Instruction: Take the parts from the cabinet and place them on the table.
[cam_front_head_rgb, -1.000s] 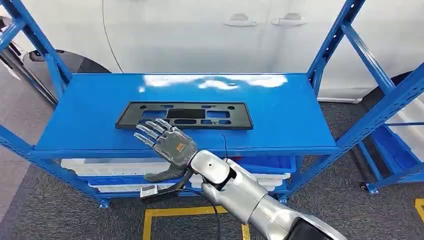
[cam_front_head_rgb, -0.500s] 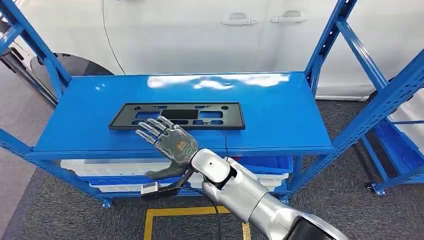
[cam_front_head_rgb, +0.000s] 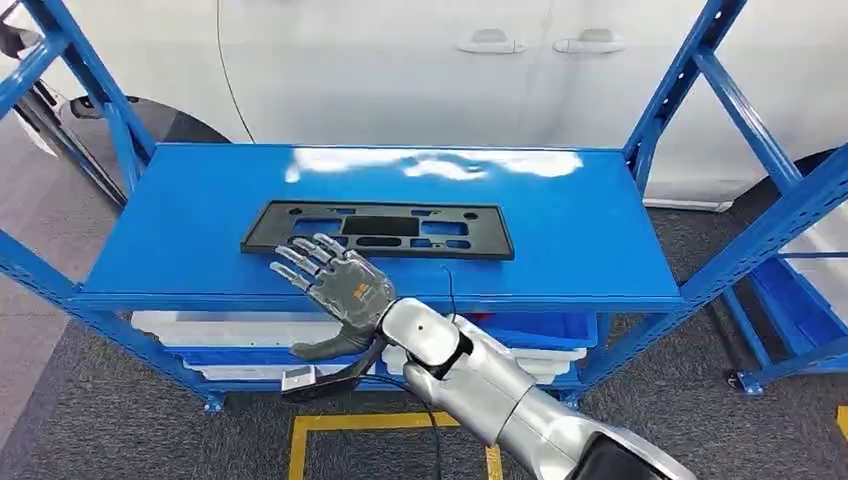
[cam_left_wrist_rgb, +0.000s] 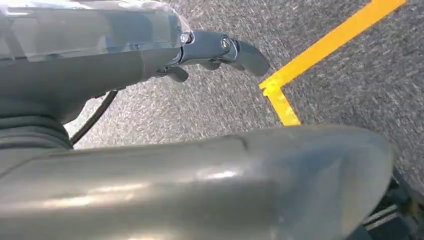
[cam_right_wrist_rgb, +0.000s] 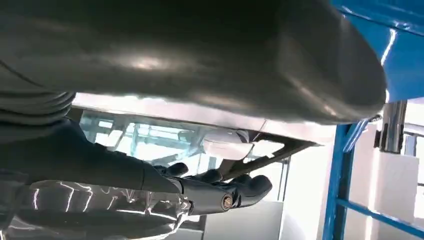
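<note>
The view has swung slightly; the right hand stays put, fingers spread, holding nothing, over the shelf's front edge. The black plate lies mid-shelf just beyond, bare blue around it.

Bright, even light in the head view, and it's overhead light: white glare patches sit along the far edge of the blue shelf top, upper middle of the frame. Shadows are soft; the black part casts barely any. Focus is sharp, with the rack's uprights leaning outward at the frame's sides. The left wrist view is dimmer, the left hand a blurred grey mass close up, the carpet and yellow floor line crisper at upper right. In the right wrist view the right hand is dark against blown-out white backlight at centre and right.
</note>
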